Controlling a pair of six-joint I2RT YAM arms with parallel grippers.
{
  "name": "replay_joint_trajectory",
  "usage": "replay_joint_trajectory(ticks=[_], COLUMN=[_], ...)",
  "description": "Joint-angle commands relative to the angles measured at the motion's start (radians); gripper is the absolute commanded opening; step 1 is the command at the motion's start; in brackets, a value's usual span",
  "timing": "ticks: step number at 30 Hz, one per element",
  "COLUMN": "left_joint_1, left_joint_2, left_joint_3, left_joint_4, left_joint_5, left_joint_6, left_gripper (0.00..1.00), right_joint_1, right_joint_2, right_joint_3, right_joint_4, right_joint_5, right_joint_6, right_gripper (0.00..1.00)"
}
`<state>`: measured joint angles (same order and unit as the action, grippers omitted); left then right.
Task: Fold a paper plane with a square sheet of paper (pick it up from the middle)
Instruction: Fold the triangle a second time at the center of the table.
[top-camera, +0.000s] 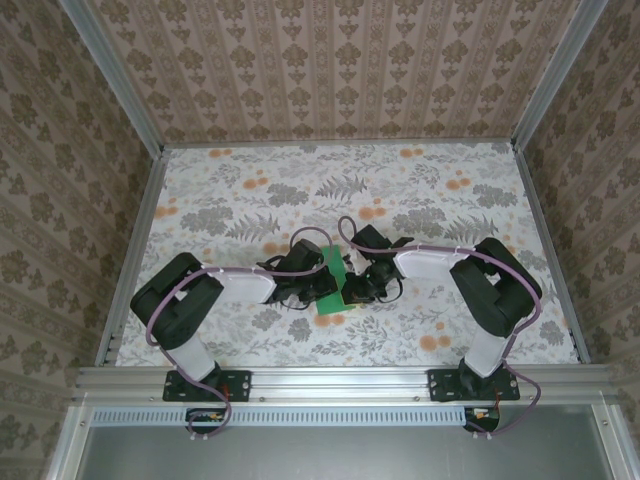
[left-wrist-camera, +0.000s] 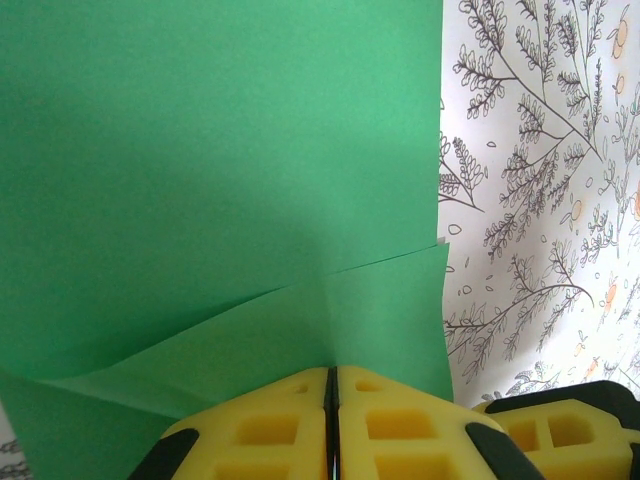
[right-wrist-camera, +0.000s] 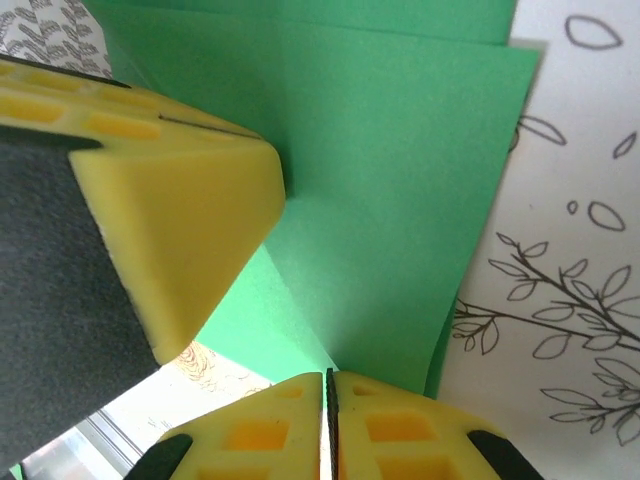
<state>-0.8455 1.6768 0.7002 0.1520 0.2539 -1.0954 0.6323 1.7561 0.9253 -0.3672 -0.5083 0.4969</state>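
Note:
The square sheet of paper (top-camera: 331, 283), bright green, lies under my two grippers at the middle of the table. In the left wrist view the sheet (left-wrist-camera: 220, 180) has a slanting flap lying over it, and my left gripper (left-wrist-camera: 331, 372) is at its lower edge. My right gripper (right-wrist-camera: 327, 376) is about to close on a crease of the same sheet (right-wrist-camera: 400, 180). From above, the left gripper (top-camera: 319, 285) and right gripper (top-camera: 350, 287) face each other almost touching, and a left gripper finger (right-wrist-camera: 170, 200) looms close in the right wrist view. The paper plane is out of view.
The table (top-camera: 250, 200) carries a white cloth with leaf and orange flower prints. Aluminium rails (top-camera: 135, 250) border it on both sides and at the near edge, and patterned walls (top-camera: 330, 70) rise behind. Both arm bases (top-camera: 205, 385) sit at the near edge.

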Motion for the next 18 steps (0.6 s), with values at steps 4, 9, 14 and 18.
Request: replay_joint_trajectory(ticks=[4,9,14,18], left_joint_1=[-0.007,0.001,0.024,0.071], left_joint_2=[0.045,0.043,0.014,-0.044], left_joint_3=[-0.06,-0.063,-0.093,-0.139], left_joint_4=[-0.08,-0.065,-0.047,-0.038], left_joint_5=[-0.022,-0.021,-0.041,-0.059], left_joint_6=[0.032,0.043,0.057,0.077], left_gripper=[0.11,0.12,0.12,0.12], right_joint_1=[-0.013,-0.014,-0.018,-0.019], right_joint_2=[0.034,0.044,0.064,0.076], right_joint_3=[-0.046,-0.099,-0.146,-0.167], right_joint_4=[0.034,0.027,0.019,0.013], right_joint_5=[-0.005,0.025,0.064,0.098], right_joint_6=[0.023,0.026,0.036,0.057], right_gripper=[0.11,0.11,0.1,0.1])
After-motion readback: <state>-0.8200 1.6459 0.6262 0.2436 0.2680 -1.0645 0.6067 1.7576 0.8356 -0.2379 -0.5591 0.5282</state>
